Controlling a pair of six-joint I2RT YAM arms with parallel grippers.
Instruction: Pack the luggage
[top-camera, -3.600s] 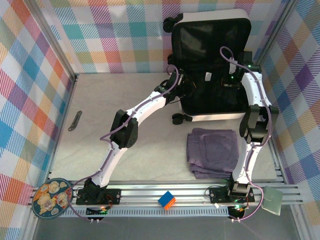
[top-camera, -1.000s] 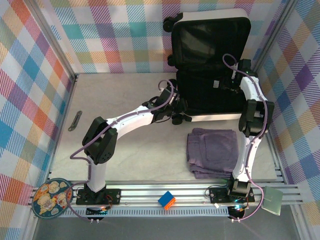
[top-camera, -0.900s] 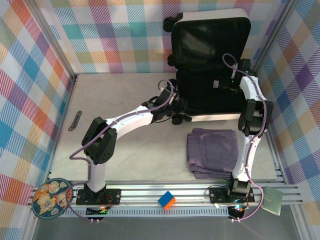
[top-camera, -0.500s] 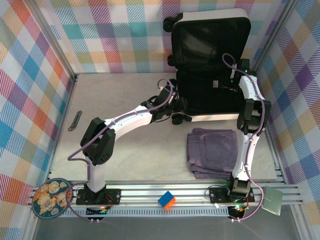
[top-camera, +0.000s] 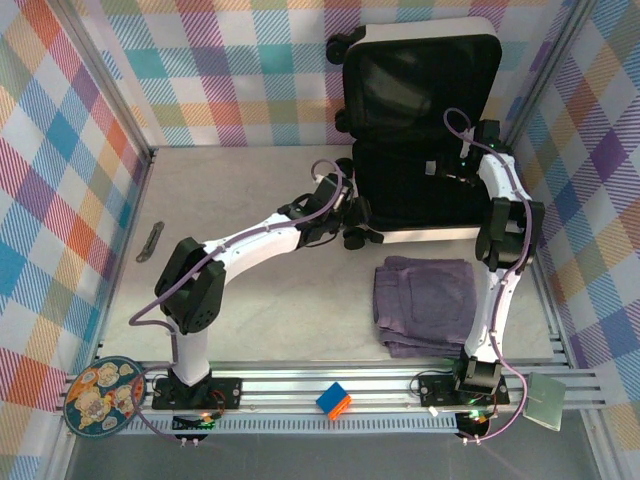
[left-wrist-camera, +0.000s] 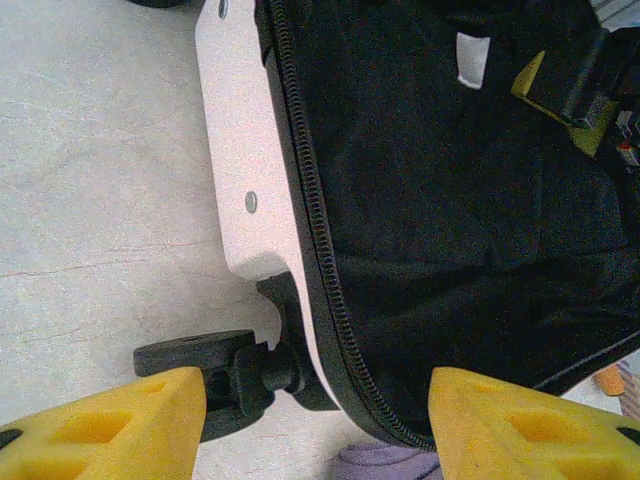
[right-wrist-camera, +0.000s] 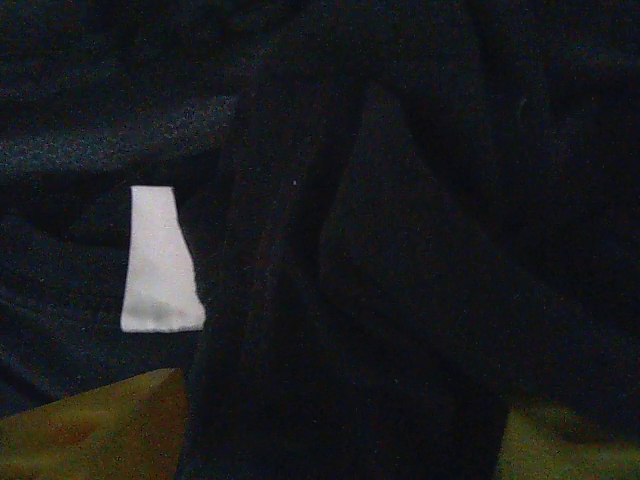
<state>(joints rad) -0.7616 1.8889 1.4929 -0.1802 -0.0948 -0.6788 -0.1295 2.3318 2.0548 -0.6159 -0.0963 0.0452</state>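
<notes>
At the near right of the desk (top-camera: 250, 200), a folded purple garment (top-camera: 425, 300) lies unpacked. Just beyond it the luggage (top-camera: 430, 235) lies open, its long axis across the desk and its wheels to the left. The left end effector (left-wrist-camera: 320, 400) hovers over the near-left wheel (left-wrist-camera: 195, 365), jaws apart and empty. The right end effector (right-wrist-camera: 340, 430) sits farther in, low over black cloth (right-wrist-camera: 350, 250). It does not grip the cloth.

The left arm (top-camera: 255, 238) and right arm (top-camera: 490, 310) are white with black joints (top-camera: 190, 292), looping purple cables (top-camera: 447, 118) and yellow wedge fingers (left-wrist-camera: 110, 425).
</notes>
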